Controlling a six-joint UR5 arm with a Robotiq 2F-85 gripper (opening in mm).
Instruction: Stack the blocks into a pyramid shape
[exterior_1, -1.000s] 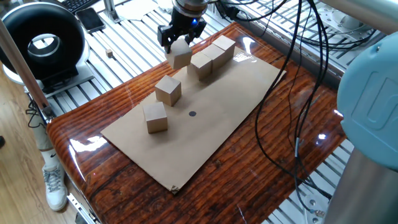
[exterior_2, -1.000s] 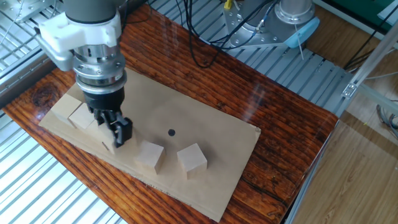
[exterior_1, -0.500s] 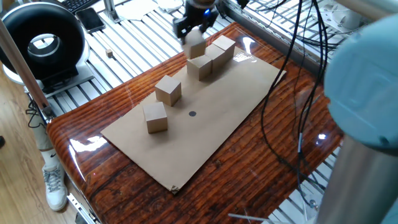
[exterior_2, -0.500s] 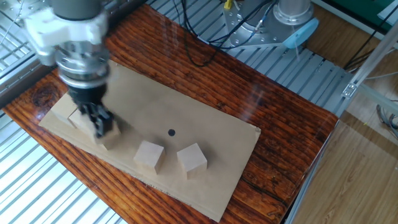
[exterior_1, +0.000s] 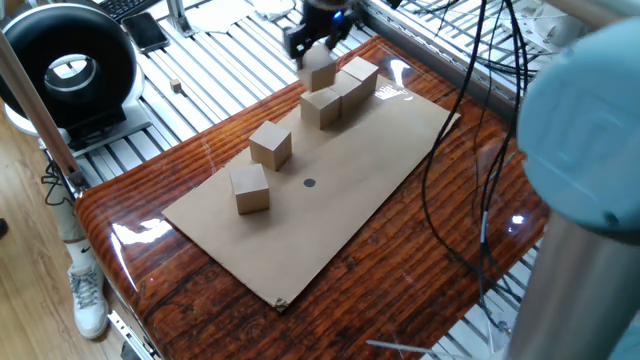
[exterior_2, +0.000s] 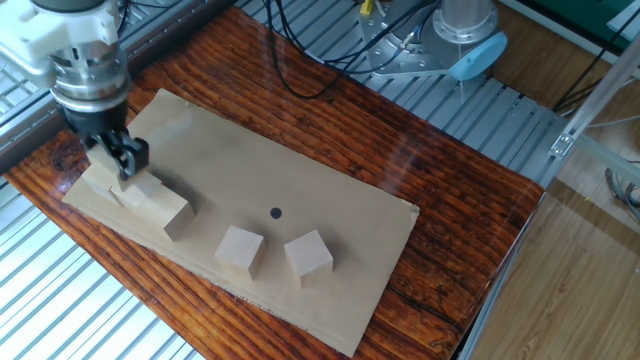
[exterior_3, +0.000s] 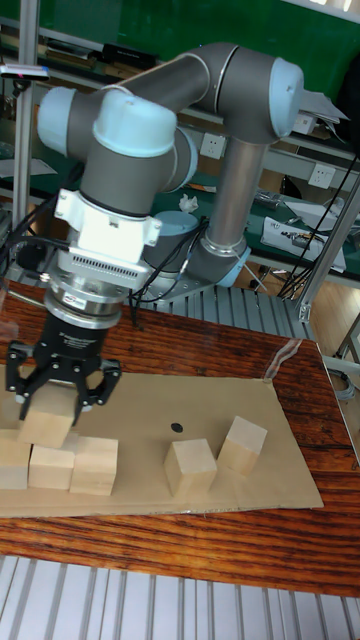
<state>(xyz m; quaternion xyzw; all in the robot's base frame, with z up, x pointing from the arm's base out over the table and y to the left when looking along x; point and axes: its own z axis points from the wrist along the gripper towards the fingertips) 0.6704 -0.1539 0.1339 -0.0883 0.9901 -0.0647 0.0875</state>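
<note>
The pincer (exterior_3: 52, 392) is clenched on one block (exterior_3: 46, 420), and it holds this block above the row of three blocks (exterior_3: 75, 466) that lie side by side at one end of the cardboard sheet (exterior_1: 330, 190) on the counter (exterior_1: 430, 250). The relation that matters for the coming move is vertical and a little sideways: in the tall fixed view the held block seems to hang over the seam between the end block and the middle block of the row. Its lower face is still several centimetres above their tops. In the other fixed view the pincer (exterior_2: 120, 160) stands over the far end of the row (exterior_2: 150, 200), which agrees with this. So the place for the second layer lies below the pincer and a little to the side, and I judge that a move sideways and a turn are needed before the descent, because the edges of the held block do not yet look parallel to the row. The two other blocks (exterior_3: 215, 456) stand near each other but well apart from the row, on the other side of the small dark dot (exterior_3: 177, 427) on the sheet, and they are not yet part of the pyramid.
</note>
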